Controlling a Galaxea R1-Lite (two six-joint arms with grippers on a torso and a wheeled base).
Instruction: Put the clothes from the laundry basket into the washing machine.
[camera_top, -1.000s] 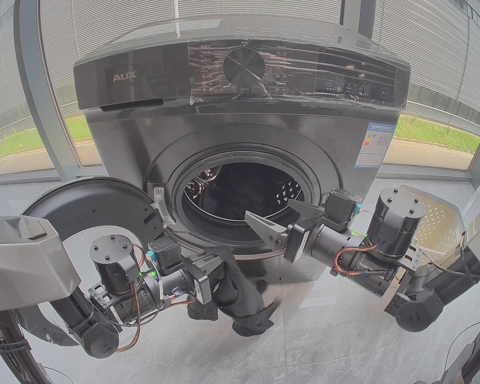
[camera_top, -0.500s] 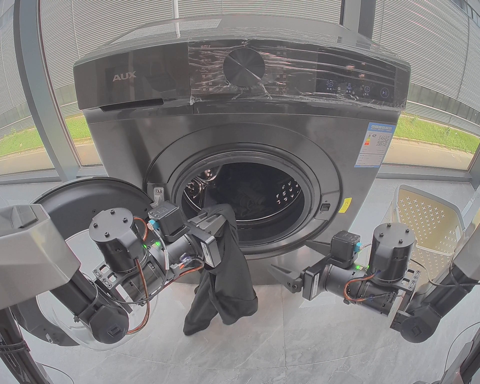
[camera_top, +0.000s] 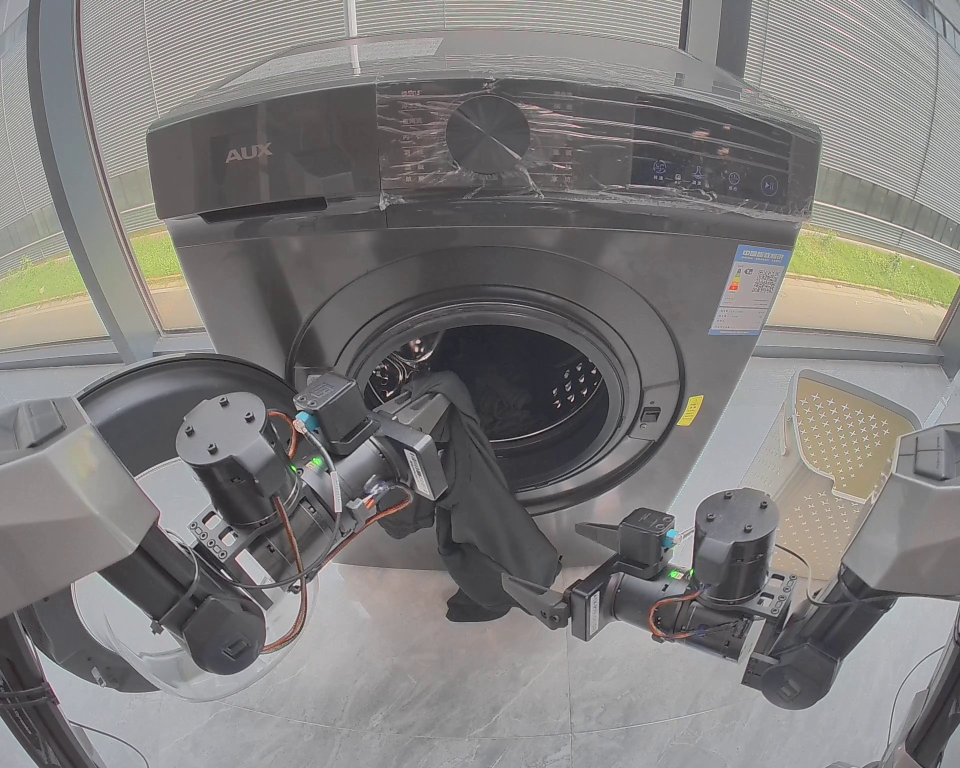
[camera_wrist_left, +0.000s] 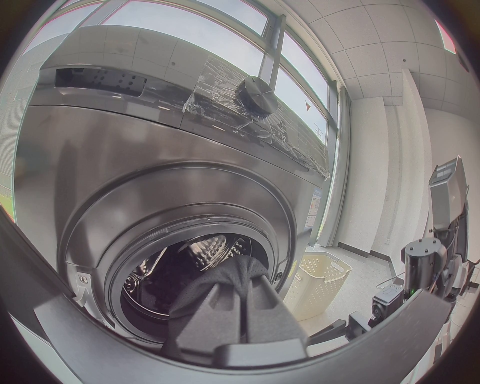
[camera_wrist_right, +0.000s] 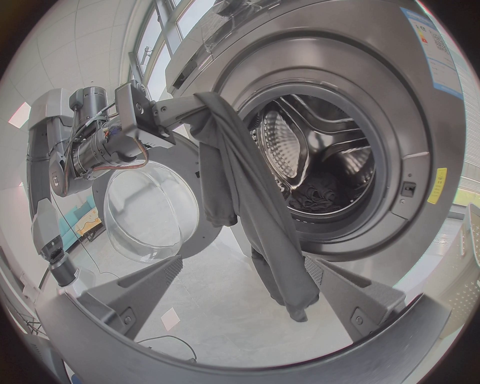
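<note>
A dark garment (camera_top: 485, 500) hangs from my left gripper (camera_top: 428, 402), which is shut on its top edge at the left rim of the washing machine's (camera_top: 480, 250) open drum (camera_top: 500, 390). The cloth (camera_wrist_right: 250, 190) drapes down in front of the drum's lower rim, its hem well above the floor. In the left wrist view the fingers pinch a fold of it (camera_wrist_left: 225, 275). My right gripper (camera_top: 550, 562) is open and low, just right of the garment's hem, with the hanging cloth between its spread fingers (camera_wrist_right: 145, 290) in its own view. More dark clothes (camera_wrist_right: 320, 192) lie inside the drum.
The round door (camera_top: 170, 410) stands swung open to the left, its glass bowl (camera_wrist_right: 150, 210) facing out. A cream laundry basket (camera_top: 860, 440) leans on the floor at the right of the machine. Grey tiled floor (camera_top: 400, 680) lies open in front.
My left gripper has raised the garment from just below the drum's rim up to it. The right arm has dropped from the drum mouth to near the hem, still open.
</note>
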